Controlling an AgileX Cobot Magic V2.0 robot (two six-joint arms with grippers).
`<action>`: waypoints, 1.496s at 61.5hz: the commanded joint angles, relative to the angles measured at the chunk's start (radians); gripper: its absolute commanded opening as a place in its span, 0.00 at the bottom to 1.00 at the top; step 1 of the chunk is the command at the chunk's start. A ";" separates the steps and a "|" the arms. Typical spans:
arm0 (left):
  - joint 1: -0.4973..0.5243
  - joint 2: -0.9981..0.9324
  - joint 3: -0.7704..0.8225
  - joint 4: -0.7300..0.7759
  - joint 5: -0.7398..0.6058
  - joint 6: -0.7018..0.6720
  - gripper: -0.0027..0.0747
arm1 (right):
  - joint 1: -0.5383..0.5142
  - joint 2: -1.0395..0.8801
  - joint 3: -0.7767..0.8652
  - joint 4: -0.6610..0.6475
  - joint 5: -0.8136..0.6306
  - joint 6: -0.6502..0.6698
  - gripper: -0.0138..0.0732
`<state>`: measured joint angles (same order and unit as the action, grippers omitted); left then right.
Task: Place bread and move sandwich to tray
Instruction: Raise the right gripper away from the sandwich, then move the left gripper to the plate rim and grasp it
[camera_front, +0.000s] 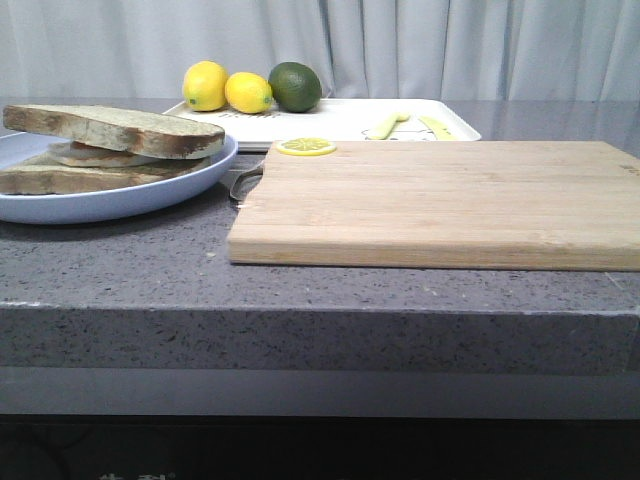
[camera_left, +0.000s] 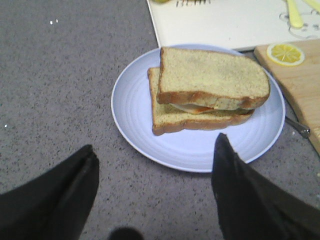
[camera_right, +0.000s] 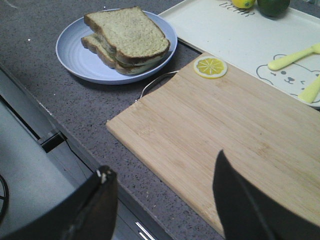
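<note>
Bamboo-coloured cutting board (camera_front: 440, 203) lay nearest the table's front edge, right of centre on the speckled grey counter (camera_front: 120, 270), its metal handle loop (camera_right: 156, 82) pointing toward the plate. One lemon slice (camera_front: 306, 147) rested on the board's far left corner.

Left of the board: round pale-blue plate (camera_front: 110, 195), bearing the sandwich (camera_front: 110, 145). Bottom slice, fried egg (camera_left: 192, 108) showing white and orange at the edge, and the bread (camera_left: 210, 75) on top, set slightly askew.

Behind both: white tray (camera_front: 340, 120), touching or just beside the board's far edge. On it, two lemons (camera_front: 228, 88) and an avocado (camera_front: 295, 86) at the far left corner, and pale yellow cutlery (camera_right: 292, 60) toward the right.

Left gripper (camera_left: 155, 175) hovered over the counter near the plate, jaws spread wide, holding nothing. Right gripper (camera_right: 162, 192) hung above the board's near edge, jaws likewise apart and empty.
</note>
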<state>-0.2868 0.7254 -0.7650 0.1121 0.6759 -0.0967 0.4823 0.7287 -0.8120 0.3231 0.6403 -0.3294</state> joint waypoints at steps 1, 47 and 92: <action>-0.006 0.043 -0.085 0.012 0.032 0.001 0.64 | -0.004 -0.004 -0.027 0.019 -0.063 0.003 0.67; 0.333 0.717 -0.510 -0.414 0.325 0.297 0.64 | -0.004 -0.004 -0.027 0.019 -0.063 0.003 0.67; 0.394 0.973 -0.514 -0.668 0.240 0.364 0.29 | -0.004 -0.004 -0.027 0.019 -0.063 0.003 0.67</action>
<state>0.1111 1.7080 -1.2612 -0.5049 0.9476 0.2547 0.4823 0.7287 -0.8111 0.3271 0.6403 -0.3279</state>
